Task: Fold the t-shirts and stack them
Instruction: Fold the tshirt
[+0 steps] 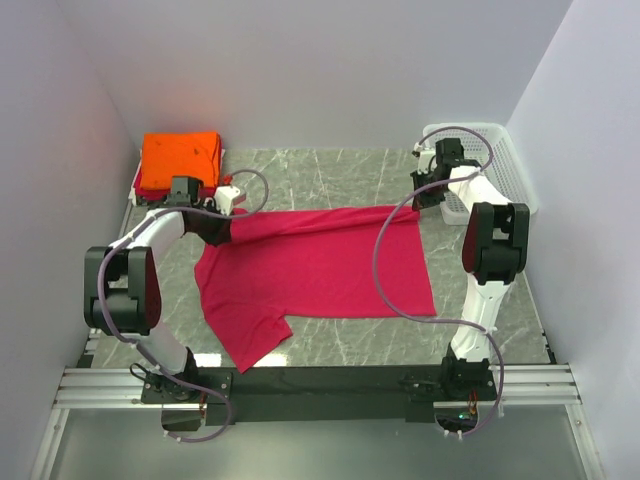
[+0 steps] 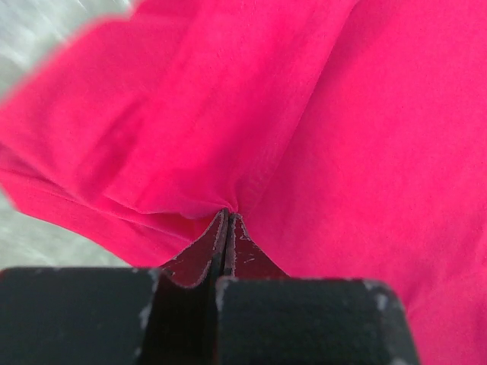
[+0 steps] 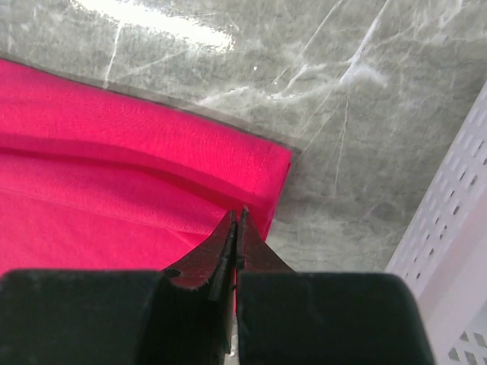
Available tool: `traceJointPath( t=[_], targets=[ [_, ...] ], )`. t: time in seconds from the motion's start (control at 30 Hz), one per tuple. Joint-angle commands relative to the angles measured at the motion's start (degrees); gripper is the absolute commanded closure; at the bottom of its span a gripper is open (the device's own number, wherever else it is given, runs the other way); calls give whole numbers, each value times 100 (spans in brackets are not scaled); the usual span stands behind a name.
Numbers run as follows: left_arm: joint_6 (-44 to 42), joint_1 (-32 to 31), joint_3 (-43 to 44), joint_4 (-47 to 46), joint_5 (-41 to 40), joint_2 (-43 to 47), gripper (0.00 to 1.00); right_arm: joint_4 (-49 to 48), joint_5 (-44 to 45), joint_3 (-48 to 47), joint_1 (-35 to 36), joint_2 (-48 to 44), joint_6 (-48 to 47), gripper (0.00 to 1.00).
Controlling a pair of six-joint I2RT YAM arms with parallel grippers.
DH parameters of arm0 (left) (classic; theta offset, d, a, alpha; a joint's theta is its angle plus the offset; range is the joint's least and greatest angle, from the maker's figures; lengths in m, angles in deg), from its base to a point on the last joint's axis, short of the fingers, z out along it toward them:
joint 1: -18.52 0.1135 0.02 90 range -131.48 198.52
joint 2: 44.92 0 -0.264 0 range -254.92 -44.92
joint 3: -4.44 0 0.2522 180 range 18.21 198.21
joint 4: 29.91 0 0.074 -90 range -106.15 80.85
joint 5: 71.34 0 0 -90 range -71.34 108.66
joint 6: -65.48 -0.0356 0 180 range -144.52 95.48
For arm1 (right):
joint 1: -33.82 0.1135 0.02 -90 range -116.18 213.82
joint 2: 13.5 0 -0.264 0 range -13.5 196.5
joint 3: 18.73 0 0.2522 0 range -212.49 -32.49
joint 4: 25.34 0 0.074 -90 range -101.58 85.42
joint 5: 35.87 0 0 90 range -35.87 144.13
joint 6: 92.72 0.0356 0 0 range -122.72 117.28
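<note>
Marble tabletop (image 1: pixel 330 165) — left claw (image 2: pixel 229 217) clenched on crimson t-shirt (image 1: pixel 320 265); right claw (image 3: pixel 237 217) seemingly pinching its far corner.

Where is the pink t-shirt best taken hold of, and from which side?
The pink t-shirt lies flat, so probably at the two ends of its far edge, from above, where the thin cloth can be pinched. The left tool and the right tool are shut on it there.

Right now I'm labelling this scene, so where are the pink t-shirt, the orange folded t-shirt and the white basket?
pink t-shirt (image 1: pixel 320 265), top view, middle of its spread body.
orange folded t-shirt (image 1: pixel 180 158), top view, centre of its top face.
white basket (image 1: pixel 512 165), top view, its right mesh wall.
</note>
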Motion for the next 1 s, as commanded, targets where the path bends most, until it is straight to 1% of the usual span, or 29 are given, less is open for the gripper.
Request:
traceJointPath(
  t=[0.0, 0.17, 0.4, 0.57, 0.63, 0.67, 0.7, 0.73, 0.77, 0.8, 0.83, 0.87, 0.93, 0.97],
  targets=[
    [-104, -6, -239, 37, -104, -33, 99, 85, -82, -7, -57, -151, -197, 100],
    [-69, -23, -319, 19, -175, -174, 99, 103, -56, 159, -48, -107, -294, 100],
    [-60, -32, -223, 142, -289, -394, 99, 314, -109, 133, -48, -63, -443, 100],
    [-138, -32, -240, 213, -263, -333, 99, 524, -153, 221, -48, -186, -663, 100],
    [-200, -23, -188, 388, -193, -324, 97, 648, -153, 204, -39, -151, -794, 100],
    [-305, -6, -92, 476, -80, -324, 90, 788, -144, 195, -39, -133, -830, 100],
    [-367, 20, -21, 755, 17, -289, 84, 876, -127, 151, -39, -90, -865, 97],
    [-428, 21, 58, 897, 149, -262, 79, 955, -118, 133, -39, -89, -952, 81],
    [-481, 21, 233, 994, 368, -227, 67, 1078, -109, 142, -39, -133, -997, 72],
    [-516, 186, 313, 1108, 431, -175, 63, 1122, -118, 142, -48, -194, -1040, 66],
    [-517, 214, 479, 1222, 475, -157, 59, 1140, -127, 151, -39, -256, -1093, 57],
    [-517, 240, 568, 1267, 501, -148, 55, 1210, -153, 142, -39, -387, -1137, 53],
    [-491, 284, 822, 1250, 493, -156, 54, 1298, -240, 28, -39, -476, -1173, 48],
    [-473, 302, 893, 1233, 493, -235, 54, 1325, -276, -25, -39, -528, -1181, 48]
  ],
)
